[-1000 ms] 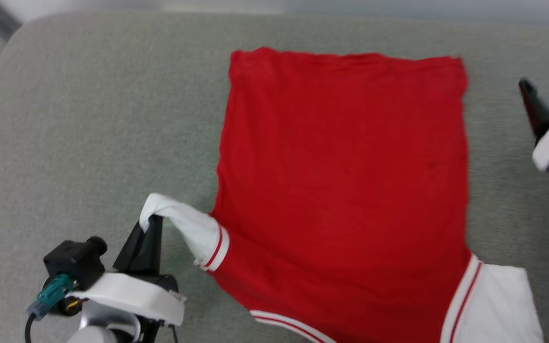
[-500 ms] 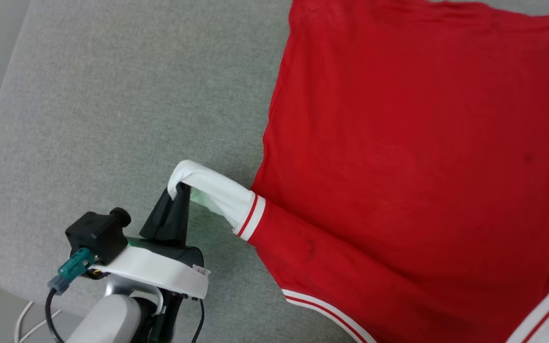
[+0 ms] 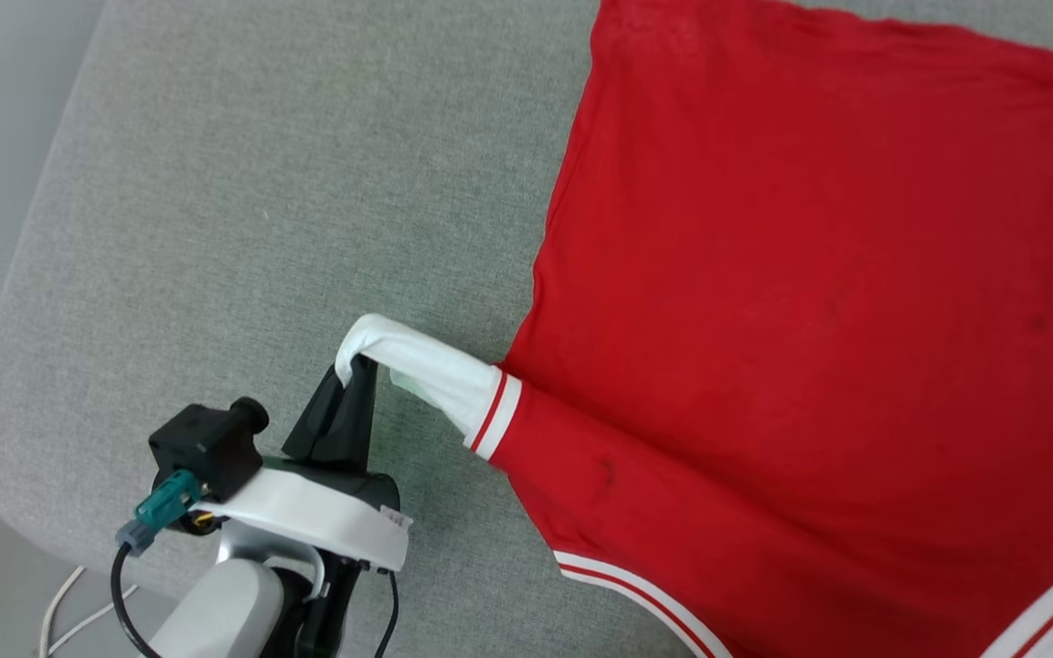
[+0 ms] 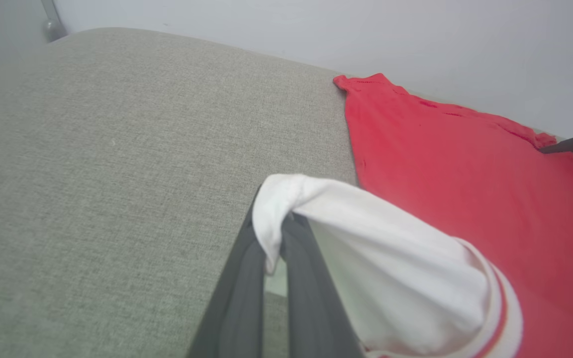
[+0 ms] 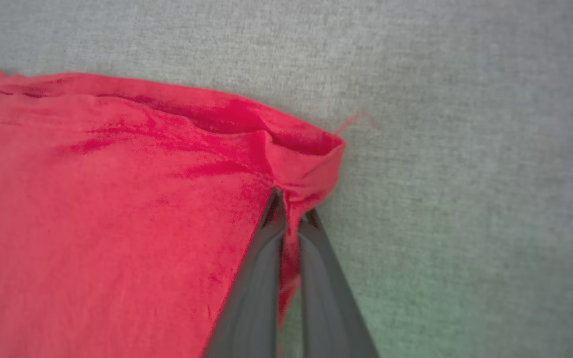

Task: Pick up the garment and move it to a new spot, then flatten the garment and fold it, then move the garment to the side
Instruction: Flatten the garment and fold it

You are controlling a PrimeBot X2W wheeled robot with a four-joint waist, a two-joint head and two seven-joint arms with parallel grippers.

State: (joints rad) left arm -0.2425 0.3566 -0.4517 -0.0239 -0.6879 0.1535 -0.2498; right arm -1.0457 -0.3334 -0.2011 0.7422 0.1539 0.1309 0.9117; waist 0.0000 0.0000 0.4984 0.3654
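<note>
1. Garment (image 3: 810, 320): red, plain side up, spread flat on grey cushion (image 3: 261, 183), to the right of the left gripper (image 3: 359, 373).
2. Left gripper: fingers pressed together, pinching the tip of the white sleeve (image 3: 426, 375). Sleeve is raised off the cushion, with striped trim where it joins the red body.
3. Right gripper (image 5: 290, 211): fingers closed, pinching the far hem corner (image 5: 311, 154). Fabric is bunched there.
4. Thread (image 5: 356, 119): red, loose, beside that corner.

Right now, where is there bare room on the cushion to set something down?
Bare grey cushion runs from its rounded left edge to the shirt, above the left fingers. Crowded: the shirt covers the right side; the fingers pinch its white sleeve.
</note>
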